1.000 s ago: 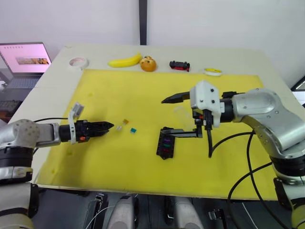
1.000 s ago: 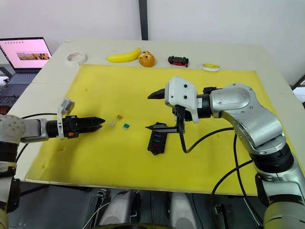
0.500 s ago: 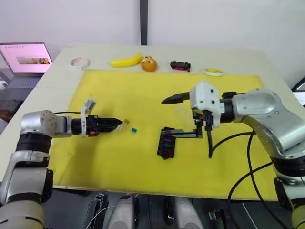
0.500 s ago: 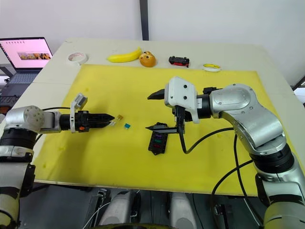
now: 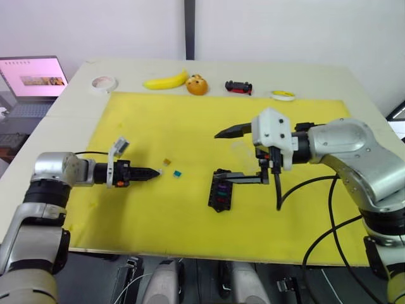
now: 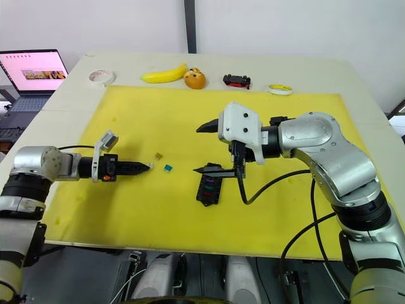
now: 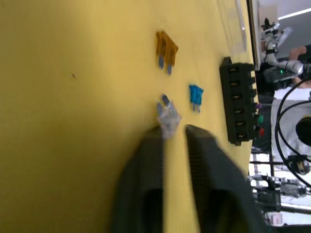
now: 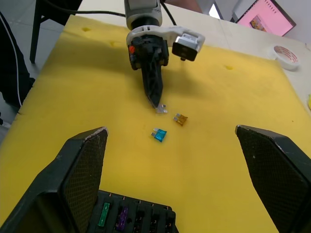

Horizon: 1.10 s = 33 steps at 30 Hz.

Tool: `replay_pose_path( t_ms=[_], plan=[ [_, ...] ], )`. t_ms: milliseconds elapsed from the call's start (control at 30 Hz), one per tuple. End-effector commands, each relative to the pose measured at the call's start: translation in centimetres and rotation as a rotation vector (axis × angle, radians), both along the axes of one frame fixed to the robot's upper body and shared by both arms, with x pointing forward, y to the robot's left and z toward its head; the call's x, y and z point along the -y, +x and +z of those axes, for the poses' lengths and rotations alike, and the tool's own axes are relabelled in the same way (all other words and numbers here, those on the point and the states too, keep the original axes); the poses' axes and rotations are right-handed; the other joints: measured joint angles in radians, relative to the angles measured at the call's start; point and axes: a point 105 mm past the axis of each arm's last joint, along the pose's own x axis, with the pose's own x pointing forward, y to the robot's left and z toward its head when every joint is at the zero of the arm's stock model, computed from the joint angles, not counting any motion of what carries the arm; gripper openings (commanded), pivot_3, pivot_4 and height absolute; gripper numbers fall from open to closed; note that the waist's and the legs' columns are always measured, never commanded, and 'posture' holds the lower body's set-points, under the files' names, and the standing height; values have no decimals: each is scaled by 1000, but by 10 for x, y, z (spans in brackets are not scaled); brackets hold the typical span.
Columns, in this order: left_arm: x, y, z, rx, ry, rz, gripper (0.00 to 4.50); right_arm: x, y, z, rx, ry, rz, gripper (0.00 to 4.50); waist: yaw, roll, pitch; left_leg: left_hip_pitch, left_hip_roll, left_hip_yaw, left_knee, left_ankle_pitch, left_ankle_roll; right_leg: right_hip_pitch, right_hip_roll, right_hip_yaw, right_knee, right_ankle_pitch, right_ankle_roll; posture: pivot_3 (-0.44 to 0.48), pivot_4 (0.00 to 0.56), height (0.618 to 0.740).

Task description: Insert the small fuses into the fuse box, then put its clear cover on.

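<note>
My left gripper (image 5: 155, 171) lies low over the yellow mat, nearly shut, its tips closing on the grey-white fuse (image 7: 168, 116). Just beyond it lie a brown fuse (image 5: 167, 161) and a teal fuse (image 5: 178, 172), loose on the mat. The black fuse box (image 5: 220, 193) sits further right, with green (image 8: 104, 213), purple and red fuses in its slots. My right gripper (image 5: 217, 153) hangs wide open above the box's far end, holding nothing. The clear cover (image 7: 231, 24) lies flat on the mat beyond the box.
The yellow mat (image 5: 190, 120) covers most of the table. Along the back edge sit a white tape roll (image 5: 104, 82), a banana (image 5: 166, 81), an orange fruit (image 5: 197, 84), a toy car (image 5: 238, 87) and a yellow tape roll (image 5: 282, 95). A laptop (image 5: 31, 79) stands at far left.
My left gripper reached right to the grey-white fuse and its fingers are closing on it. The right arm has stayed still.
</note>
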Motion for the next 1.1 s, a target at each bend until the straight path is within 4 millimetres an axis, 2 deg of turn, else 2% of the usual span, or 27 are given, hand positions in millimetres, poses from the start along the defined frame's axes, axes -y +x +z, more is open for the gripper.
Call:
replay_pose_path(
  t_ms=[33,333,433,533,700,800,933,1000,1100],
  plan=[
    [-3,-1,-10,-19,27,8,61,2,-5,9,52,-1,4,4500,-1,0,0,0,0,0,0,0,0,0,0,0,0,0,0,0,150,737],
    [-13,1,-1,39,21,40,61,0,-6,9,48,1,9,4500,-1,0,0,1,0,0,0,0,0,0,0,0,2,0,0,0,150,737],
    [-16,-2,5,115,31,21,61,0,-6,9,50,-1,10,4500,-5,0,0,1,1,0,0,0,0,0,0,0,2,0,0,0,150,737],
    [-19,-5,20,345,116,-52,61,1,-7,9,50,-4,9,4500,-12,0,0,1,2,0,0,0,0,-1,1,0,2,0,0,0,150,737],
    [-26,-8,32,976,457,-250,61,3,-7,8,48,-7,7,4500,-8,0,0,1,3,0,0,0,0,-1,-2,1,2,0,-1,0,150,737],
    [-22,-9,42,1261,561,-335,61,2,-7,7,49,-7,10,4500,1,0,0,1,3,1,0,0,-1,-2,-3,2,1,1,-2,0,150,737],
    [-20,-13,42,1629,724,-498,61,1,-6,7,51,-6,18,4500,1,0,0,0,3,2,0,0,-1,-1,-4,1,-1,1,-3,0,150,737],
    [-18,-20,35,1803,783,-657,61,0,-6,7,52,-7,21,4500,0,0,0,0,2,2,0,0,0,-1,-4,2,-1,1,-3,0,150,737],
    [-17,-30,24,1957,801,-807,61,0,-5,7,52,-7,23,4500,0,0,0,0,3,2,0,0,0,-2,-4,1,-1,1,-2,0,150,737]
  ],
)
